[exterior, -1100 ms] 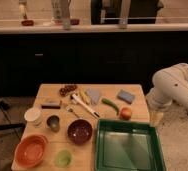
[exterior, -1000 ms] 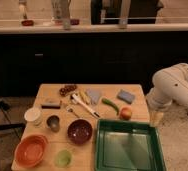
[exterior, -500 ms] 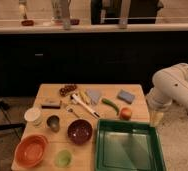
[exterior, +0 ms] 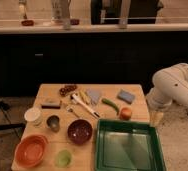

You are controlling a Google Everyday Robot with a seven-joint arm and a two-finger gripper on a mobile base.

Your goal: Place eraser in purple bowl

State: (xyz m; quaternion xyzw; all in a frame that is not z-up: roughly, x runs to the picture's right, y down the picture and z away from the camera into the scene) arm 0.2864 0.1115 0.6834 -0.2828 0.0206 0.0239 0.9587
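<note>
Camera view: eraser (exterior: 51, 104) on table (exterior: 112, 92), outside purple bowl (exterior: 80, 131); gripper (exterior: 156, 118) at table's right edge, state unclear.

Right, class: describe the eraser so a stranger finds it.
On the wooden table, far from the gripper hanging off its right edge, look just behind the white cup. The eraser is the flat dark-topped slab, not the blue-grey block.

No legible txt anywhere.
</note>
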